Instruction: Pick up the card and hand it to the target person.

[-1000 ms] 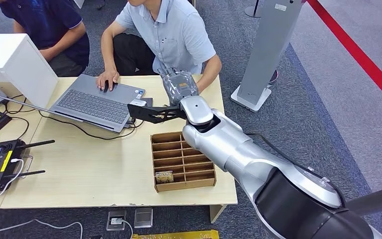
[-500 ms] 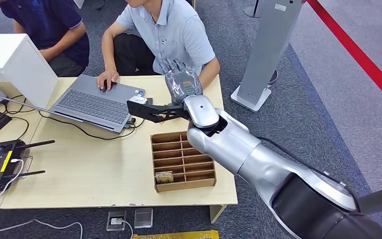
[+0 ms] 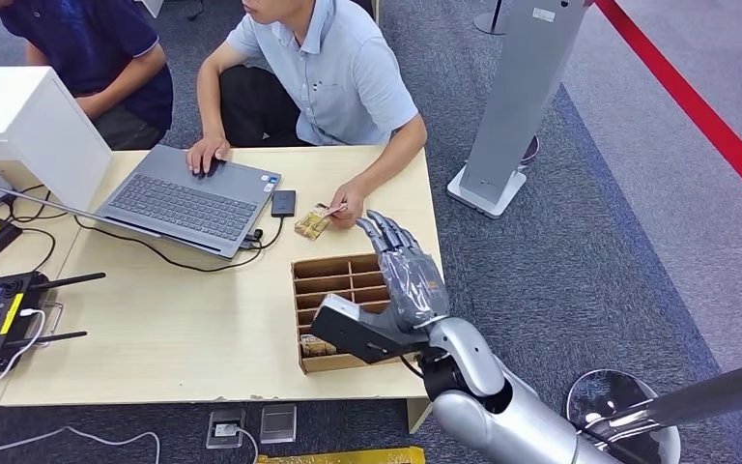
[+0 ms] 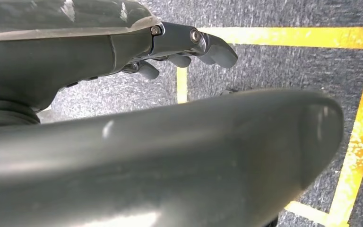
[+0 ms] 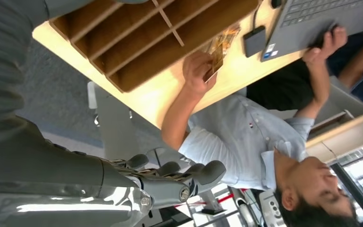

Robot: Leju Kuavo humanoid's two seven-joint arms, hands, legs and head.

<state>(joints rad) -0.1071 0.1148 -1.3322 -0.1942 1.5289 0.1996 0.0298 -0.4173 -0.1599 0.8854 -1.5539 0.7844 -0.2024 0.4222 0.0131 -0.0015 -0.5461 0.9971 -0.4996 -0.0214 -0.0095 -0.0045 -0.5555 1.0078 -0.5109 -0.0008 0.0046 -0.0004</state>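
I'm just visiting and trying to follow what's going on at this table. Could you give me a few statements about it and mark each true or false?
1. The card is in the person's hand. True.
2. The right robot hand holds a card. False: it holds nothing, fingers apart.
3. The laptop is closed. False: it lies open.
4. The wooden tray still contains a card. True.

Silver arm (image 3: 502, 406), dark grey hand (image 3: 408, 275)
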